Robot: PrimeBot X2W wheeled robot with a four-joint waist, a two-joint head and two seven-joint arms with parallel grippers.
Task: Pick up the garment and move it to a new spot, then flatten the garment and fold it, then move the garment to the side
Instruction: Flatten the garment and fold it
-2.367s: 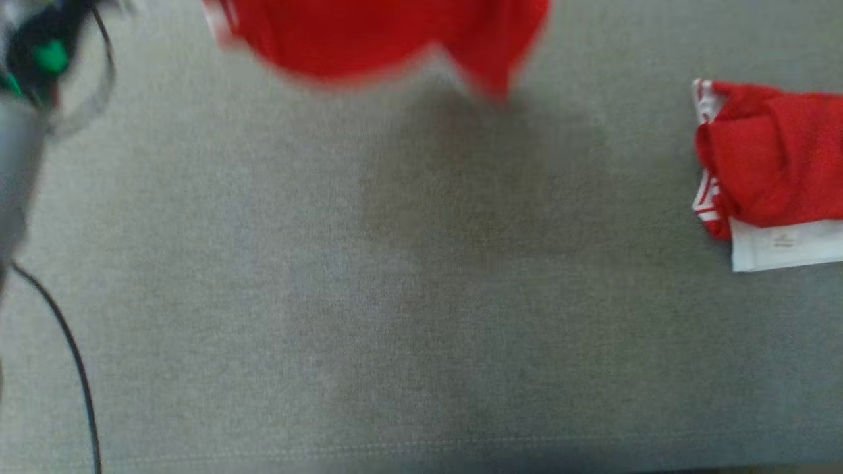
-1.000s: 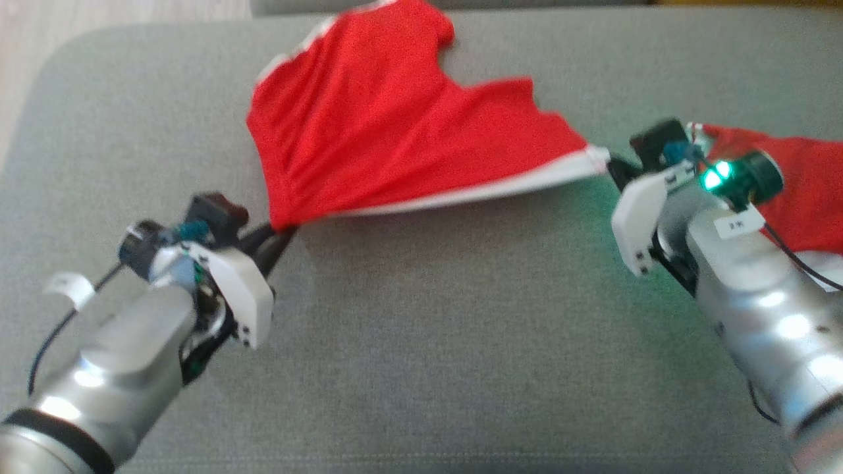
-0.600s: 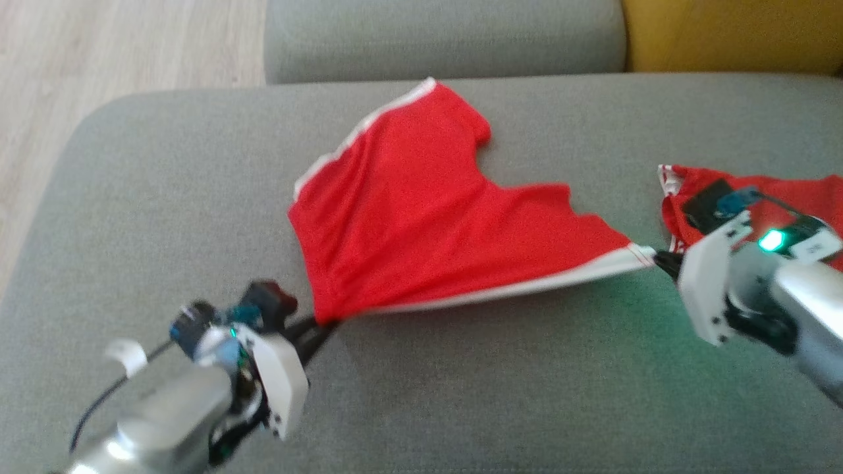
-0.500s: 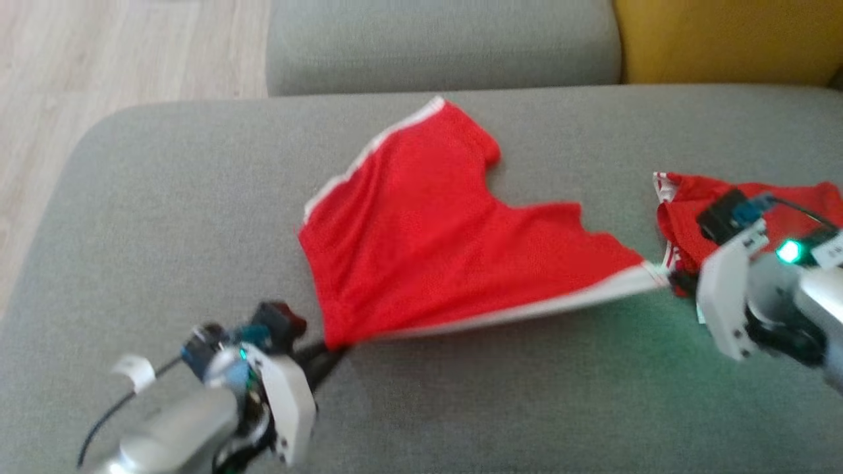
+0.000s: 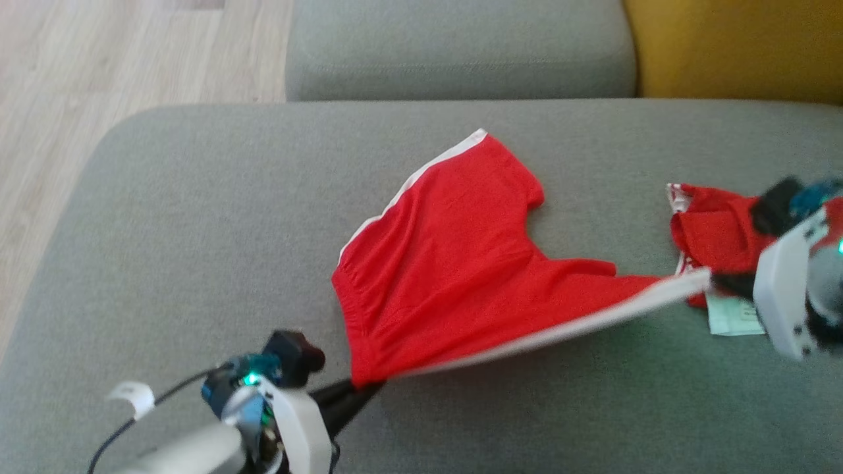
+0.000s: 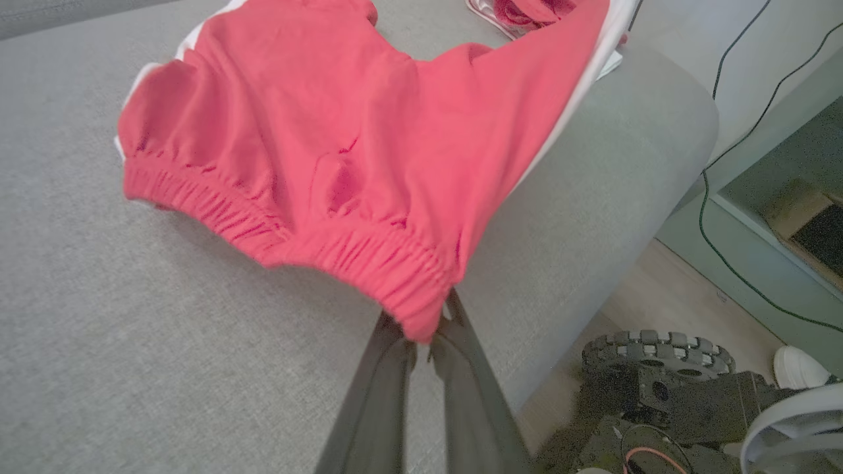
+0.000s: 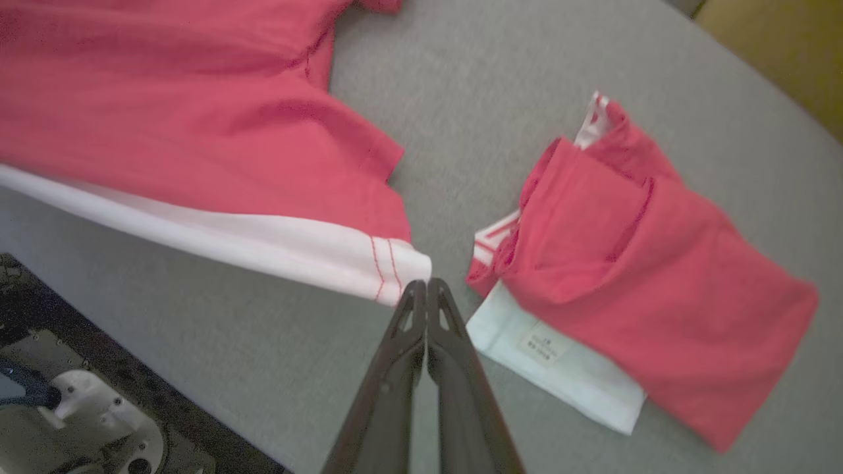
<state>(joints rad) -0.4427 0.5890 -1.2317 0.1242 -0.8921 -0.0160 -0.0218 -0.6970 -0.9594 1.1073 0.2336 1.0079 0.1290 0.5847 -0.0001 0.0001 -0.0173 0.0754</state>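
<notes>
The garment [image 5: 461,263] is a pair of red shorts with a white side stripe, stretched across the grey sofa cushion [image 5: 197,217]. My left gripper [image 5: 365,388] is shut on the gathered waistband corner [image 6: 421,316] at the near left. To the right, my right gripper [image 5: 714,280] is shut on the white-striped hem corner [image 7: 402,270]. The near edge hangs taut between both grippers, while the far part rests on the cushion. In the left wrist view the garment [image 6: 355,131] spreads away from the fingers.
A second red and white garment [image 5: 714,234] lies folded at the right, seen close in the right wrist view [image 7: 632,276]. Grey back cushion [image 5: 461,46] and yellow cushion [image 5: 737,46] stand behind. Wood floor [image 5: 79,79] lies left. The robot base [image 6: 658,395] sits below the sofa edge.
The camera has tilted, bringing the sofa's back into view. Both grippers have drawn the garment nearer and rightward, still stretched between them, with more fabric settled on the cushion.
</notes>
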